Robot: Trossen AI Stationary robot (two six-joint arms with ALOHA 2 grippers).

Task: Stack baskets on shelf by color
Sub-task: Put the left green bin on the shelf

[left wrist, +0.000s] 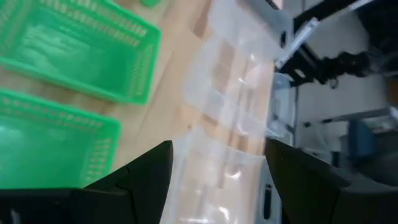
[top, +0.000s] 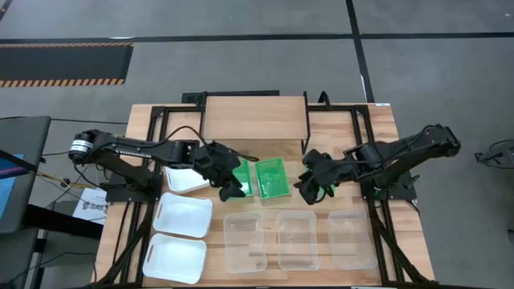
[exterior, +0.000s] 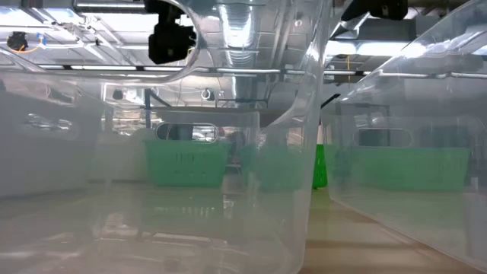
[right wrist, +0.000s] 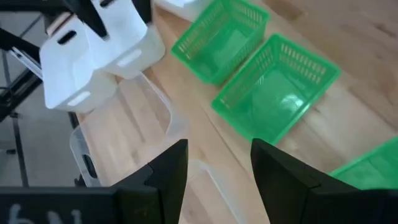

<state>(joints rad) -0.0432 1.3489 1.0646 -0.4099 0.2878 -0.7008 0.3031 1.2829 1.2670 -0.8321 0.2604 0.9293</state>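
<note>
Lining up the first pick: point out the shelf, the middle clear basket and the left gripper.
shelf (top: 253, 116): high view, bare middle of its board.
middle clear basket (top: 296, 239): high view, its floor.
left gripper (left wrist: 217, 180): left wrist view, between its open fingertips.

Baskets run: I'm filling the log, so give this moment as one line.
left gripper: open, over green baskets | right gripper: open, empty | shelf: bare | white baskets, clear baskets: on table

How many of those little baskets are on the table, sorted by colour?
Green baskets: 3
White baskets: 3
Clear baskets: 3
Total: 9
</note>
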